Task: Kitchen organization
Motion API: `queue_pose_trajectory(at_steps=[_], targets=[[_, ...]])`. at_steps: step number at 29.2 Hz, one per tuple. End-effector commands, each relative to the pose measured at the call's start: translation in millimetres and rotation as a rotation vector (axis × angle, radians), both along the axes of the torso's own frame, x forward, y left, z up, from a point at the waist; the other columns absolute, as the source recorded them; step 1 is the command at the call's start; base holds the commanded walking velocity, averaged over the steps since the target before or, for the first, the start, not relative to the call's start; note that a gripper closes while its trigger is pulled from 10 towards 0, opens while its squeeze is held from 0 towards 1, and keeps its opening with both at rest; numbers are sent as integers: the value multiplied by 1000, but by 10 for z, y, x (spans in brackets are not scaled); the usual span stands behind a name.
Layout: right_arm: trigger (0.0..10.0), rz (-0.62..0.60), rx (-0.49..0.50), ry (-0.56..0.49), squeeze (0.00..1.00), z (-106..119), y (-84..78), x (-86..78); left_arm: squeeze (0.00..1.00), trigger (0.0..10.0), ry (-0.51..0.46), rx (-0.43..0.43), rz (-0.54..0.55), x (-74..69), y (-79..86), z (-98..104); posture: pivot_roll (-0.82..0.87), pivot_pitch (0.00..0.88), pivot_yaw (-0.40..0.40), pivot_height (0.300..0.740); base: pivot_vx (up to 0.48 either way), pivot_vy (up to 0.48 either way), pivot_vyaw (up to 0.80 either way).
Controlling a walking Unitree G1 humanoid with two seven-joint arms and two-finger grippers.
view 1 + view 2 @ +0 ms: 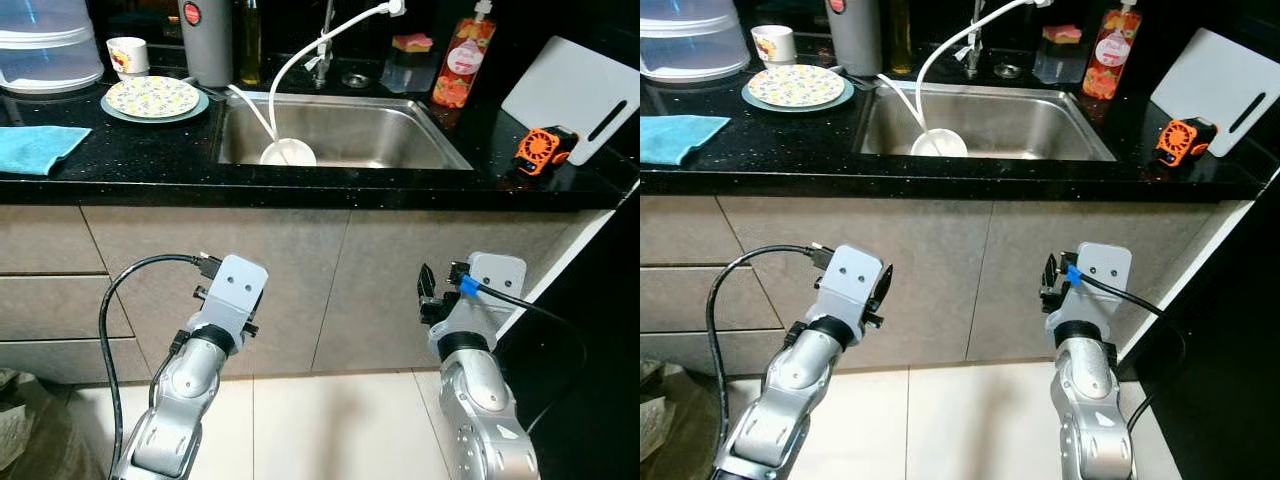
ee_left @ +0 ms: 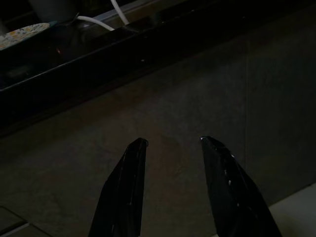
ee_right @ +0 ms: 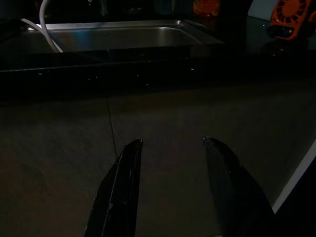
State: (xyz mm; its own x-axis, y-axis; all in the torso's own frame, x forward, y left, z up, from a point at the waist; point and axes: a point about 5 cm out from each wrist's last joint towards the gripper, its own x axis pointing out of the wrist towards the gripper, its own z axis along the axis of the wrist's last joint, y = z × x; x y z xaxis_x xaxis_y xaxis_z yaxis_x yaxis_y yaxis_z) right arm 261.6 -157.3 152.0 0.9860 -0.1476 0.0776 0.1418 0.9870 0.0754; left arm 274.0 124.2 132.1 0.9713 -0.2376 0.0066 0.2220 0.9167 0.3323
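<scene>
**Both grippers parted and empty below the counter edge**

Left gripper (image 2: 170, 187): 2 black fingers spread apart, nothing between them, held low in front of the grey cabinet fronts (image 1: 300, 280), pointing at them.

Right gripper (image 3: 170, 190): 2 fingers likewise apart and empty, facing the cabinet front just under the black countertop (image 1: 150, 160).

Sink (image 1: 400, 140): stainless steel, set into the countertop, roughly centred ahead of the robot. 1 white bowl (image 1: 288, 153) sits inside it toward the left, under a white hose (image 1: 300, 55) that arcs down from the tap area.

Items on the counter, left of the sink:
- 1 patterned plate (image 1: 152, 97), near the sink's left rim.
- 1 small white cup (image 1: 128, 56), behind the plate.
- 1 clear lidded container (image 1: 45, 45), at the far left corner.
- 1 turquoise cloth (image 1: 35, 147), near the front edge.
- 1 grey cylinder (image 1: 206, 40), upright at the back, beside the sink.

Items on the counter, right of the sink:
- 1 red soap bottle (image 1: 463, 62) with a pump, behind the sink's right corner.
- 1 white cutting board (image 1: 575, 95), leaning at the far right.
- 1 small orange fan (image 1: 542, 150), just in front of the cutting board.

Floor (image 1: 330, 420): pale tiles beneath both arms.
</scene>
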Motion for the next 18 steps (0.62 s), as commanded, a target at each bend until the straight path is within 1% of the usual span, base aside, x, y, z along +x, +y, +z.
queue_pose_trajectory(at_steps=[1,8,12,18], targets=[[10000,-7,6,-7,0,1,-2,2,0,10000,8,7,-8,11,11,-12,229,0,-37,740,0,0,0],[10000,-6,9,-6,0,-2,-5,2,0,10000,7,6,-8,11,11,-9,229,0,-40,740,0,0,0],[10000,-12,0,-6,0,20,-44,2,0,10000,-2,0,-12,12,-32,21,220,0,-54,740,0,0,0],[10000,-11,-8,-9,0,35,-48,11,0,10000,-7,-1,-15,17,-50,35,220,7,-59,740,0,0,0]])
